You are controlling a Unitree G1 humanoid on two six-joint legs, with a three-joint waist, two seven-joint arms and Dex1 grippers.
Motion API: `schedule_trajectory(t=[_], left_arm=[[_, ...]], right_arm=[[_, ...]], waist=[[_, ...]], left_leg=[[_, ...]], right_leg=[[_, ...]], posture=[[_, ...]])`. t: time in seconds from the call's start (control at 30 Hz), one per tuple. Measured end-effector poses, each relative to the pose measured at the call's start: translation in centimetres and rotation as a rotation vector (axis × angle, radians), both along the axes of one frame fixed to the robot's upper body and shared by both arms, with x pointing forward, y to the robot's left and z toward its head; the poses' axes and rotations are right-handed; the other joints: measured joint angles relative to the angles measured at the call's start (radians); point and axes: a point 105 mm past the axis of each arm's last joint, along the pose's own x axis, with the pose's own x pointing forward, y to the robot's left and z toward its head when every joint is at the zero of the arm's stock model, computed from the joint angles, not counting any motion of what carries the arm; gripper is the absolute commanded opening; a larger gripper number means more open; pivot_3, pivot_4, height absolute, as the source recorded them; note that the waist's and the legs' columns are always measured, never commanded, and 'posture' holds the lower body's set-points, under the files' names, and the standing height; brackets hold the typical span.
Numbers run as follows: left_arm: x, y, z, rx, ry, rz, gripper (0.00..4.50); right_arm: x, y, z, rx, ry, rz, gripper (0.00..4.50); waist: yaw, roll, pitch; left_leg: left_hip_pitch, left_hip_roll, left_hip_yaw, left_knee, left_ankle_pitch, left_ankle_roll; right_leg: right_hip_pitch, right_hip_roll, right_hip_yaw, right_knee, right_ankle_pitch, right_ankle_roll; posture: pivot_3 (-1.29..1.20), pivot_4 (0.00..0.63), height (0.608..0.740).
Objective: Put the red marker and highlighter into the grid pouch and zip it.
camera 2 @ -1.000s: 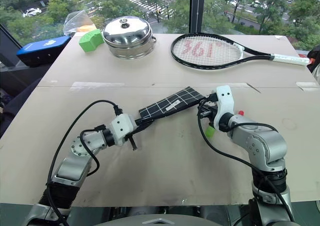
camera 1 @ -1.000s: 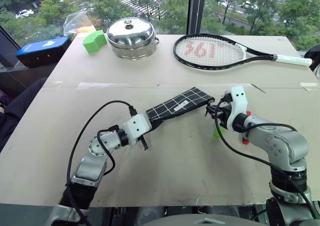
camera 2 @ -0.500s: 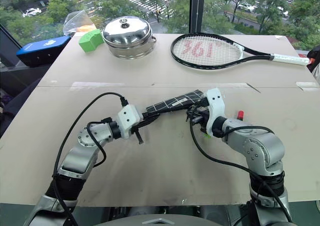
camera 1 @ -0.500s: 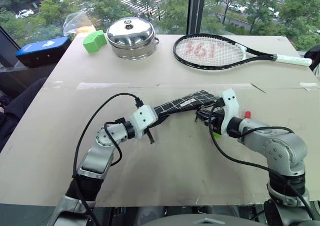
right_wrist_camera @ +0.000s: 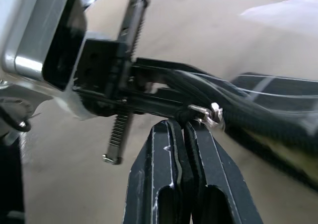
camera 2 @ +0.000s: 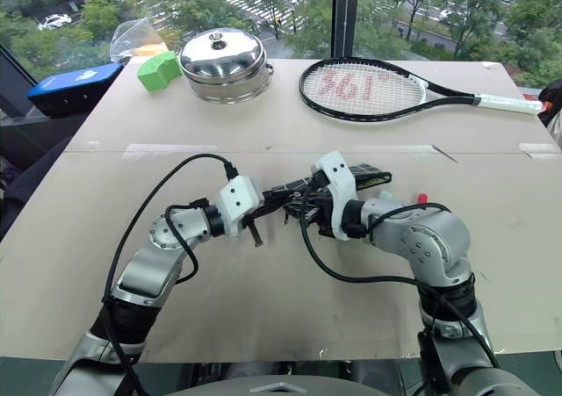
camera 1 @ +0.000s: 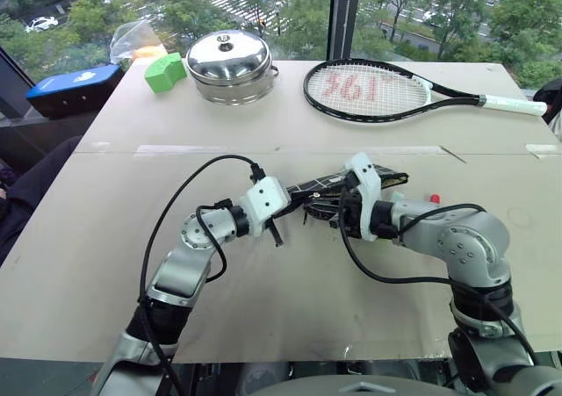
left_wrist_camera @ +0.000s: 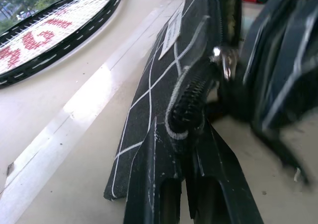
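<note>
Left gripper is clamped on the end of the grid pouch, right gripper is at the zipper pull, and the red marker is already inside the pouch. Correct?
Not quite. The red marker lies on the table beside the right arm, outside the grid pouch, as the left eye view shows. The left gripper does clamp the pouch end; the right gripper is at the zipper pull.

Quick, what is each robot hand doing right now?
Left gripper: shut on the grid pouch.
Right gripper: shut on the zipper pull cord.

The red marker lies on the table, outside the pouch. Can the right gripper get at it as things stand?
Probably not at once: the right gripper is shut on the pouch's zipper pull, and the marker lies beside that arm's forearm, behind the fingers.
</note>
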Motion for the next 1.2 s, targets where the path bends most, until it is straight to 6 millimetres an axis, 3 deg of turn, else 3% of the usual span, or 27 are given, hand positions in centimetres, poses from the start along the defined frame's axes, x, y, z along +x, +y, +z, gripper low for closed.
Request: schedule_trajectory(t=[0.1, 0.2, 0.3, 0.4, 0.53, 0.57, 0.73, 0.9, 1.1, 1.2], left_arm=[[-0.1, 0.0, -0.1, 0.0, -0.001, 0.007, 0.0], [-0.2, -0.1, 0.0, -0.013, -0.001, 0.004, 0.0], [-0.8, 0.3, -0.2, -0.035, 0.009, -0.002, 0.0], [-0.8, 0.8, -0.2, -0.028, 0.004, 0.007, 0.0], [-0.9, 0.7, -0.1, -0.041, -0.002, -0.004, 0.0], [-0.9, 0.7, -0.2, -0.045, -0.001, -0.005, 0.0], [-1.2, 0.3, -0.1, -0.057, -0.012, -0.03, 0.0], [-1.5, 0.2, -0.1, -0.053, -0.023, -0.055, 0.0], [-1.4, 0.4, -0.4, -0.046, -0.018, -0.05, 0.0], [-1.1, 0.7, -0.7, -0.029, -0.013, -0.04, 0.0]], right_arm=[[0.3, -0.2, -0.3, -0.022, -0.032, 0.017, 0.04], [0.4, -0.8, 0.0, -0.021, -0.067, 0.02, 0.81], [-0.7, -3.7, 0.1, -0.033, -0.108, -0.021, 2.22], [-1.3, -5.9, 1.4, -0.011, -0.15, -0.076, 1.91], [-1.2, -7.8, 2.2, 0.008, -0.153, -0.175, 0.08], [-1.1, -8.1, 2.2, 0.003, -0.153, -0.196, 0.02], [1.4, -9.2, 0.8, -0.057, -0.093, -0.344, 0.02], [3.4, -8.7, -1.0, -0.2, -0.105, -0.381, 0.02], [4.2, -5.5, -1.2, -0.628, -0.701, -0.044, 0.02], [4.6, -5.3, -2.1, -0.774, -0.911, 0.136, 0.88]], waist=[[0.0, 0.0, 0.0], [0.001, 0.0, 0.0], [0.004, 0.0, 0.0], [-0.001, 0.0, 0.0], [0.001, 0.0, 0.0], [0.001, 0.0, 0.0], [0.0, 0.0, 0.0], [0.001, 0.0, 0.0], [-0.002, 0.0, 0.001], [0.0, 0.0, 0.001]], left_leg=[[0.0, 0.0, 0.0, 0.0, 0.0, 0.0], [0.0, 0.0, 0.0, 0.0, 0.0, 0.0], [-0.002, 0.0, -0.001, 0.0, 0.0, -0.001], [-0.001, 0.0, 0.0, 0.0, 0.0, 0.001], [0.0, 0.0, -0.001, 0.0, -0.001, 0.001], [0.0, 0.0, -0.001, 0.0, -0.001, 0.001], [-0.001, 0.0, 0.0, 0.0, -0.001, 0.001], [-0.001, 0.0, 0.0, 0.0, 0.0, 0.001], [-0.001, 0.0, 0.0, 0.0, 0.0, 0.001], [-0.001, 0.0, 0.001, 0.0, 0.001, -0.002]], right_leg=[[0.0, 0.0, 0.0, 0.0, 0.0, 0.0], [0.0, 0.0, 0.0, 0.0, 0.0, 0.0], [0.0, -0.002, -0.001, -0.002, 0.0, 0.0], [0.0, -0.002, -0.001, -0.001, 0.0, 0.0], [0.0, -0.002, -0.001, -0.001, 0.0, 0.0], [0.0, -0.002, -0.001, -0.001, 0.0, 0.0], [0.0, -0.002, 0.0, -0.001, 0.0, 0.0], [-0.001, -0.001, 0.0, -0.001, 0.0, 0.0], [-0.001, 0.0, 0.0, -0.001, -0.002, 0.004], [-0.001, 0.0, 0.001, -0.001, -0.002, 0.004]], posture=[[0.0, 0.15, 0.74], [0.0, 0.15, 0.74], [0.0, 0.15, 0.74], [0.0, 0.15, 0.74], [0.0, 0.15, 0.74], [0.0, 0.15, 0.74], [0.0, 0.15, 0.74], [0.0, 0.15, 0.74], [0.0, 0.15, 0.74], [0.0, 0.15, 0.74]])
